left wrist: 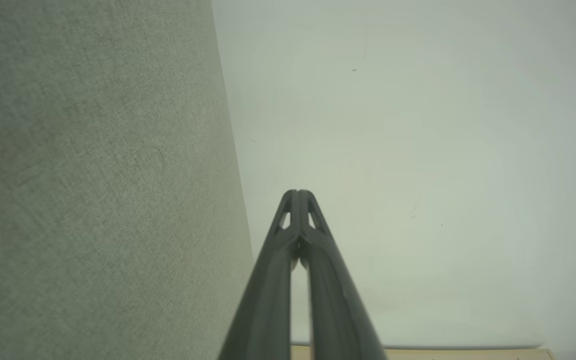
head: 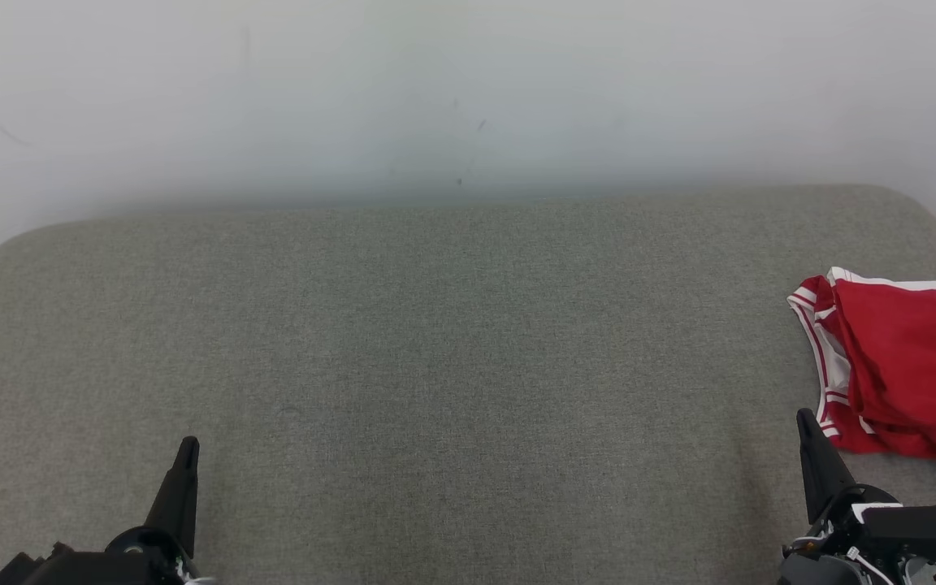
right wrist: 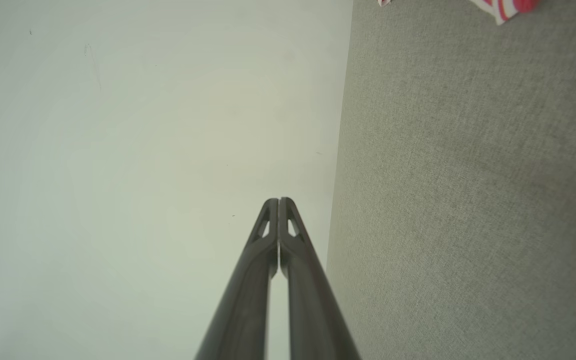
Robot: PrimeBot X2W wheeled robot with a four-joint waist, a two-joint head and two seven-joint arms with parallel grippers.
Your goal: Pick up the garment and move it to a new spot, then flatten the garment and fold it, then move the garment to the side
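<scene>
1. While both arms sit low at the near edge of the grey padded surface (head: pixel 452 366), the red garment (head: pixel 907 374) lies far over on the robot's right, partly cut off by the edge of the head view.
2. From where I stand, the left gripper (head: pixel 188 445) has its two dark fingers pressed together at the tips with nothing between them. Its wrist view shows the same closed, empty left gripper (left wrist: pixel 297 192) pointing toward the pale wall (head: pixel 468 97).
3. The right gripper (head: pixel 805 418) is likewise closed tight and holds nothing. Its wrist view shows the fingertips meeting (right wrist: pixel 278 200) and a scrap of the garment (right wrist: pixel 510 6) at the top edge.
4. The relation that matters is that the garment lies just ahead and to the right of the right gripper. Its near-left corner is almost beside that fingertip but not touching it. The left gripper is well apart, across the whole bare middle.
5. The heap's long axis seems to run from near to far along the right edge, with the white-striped hem facing the middle.
6. The cloth is layered on itself and somewhat rumpled. That would fit a garment waiting off to the side to be fetched, or one folded and set aside. I cannot tell which.
7. Either way, I'd judge the right arm the nearer one.
</scene>
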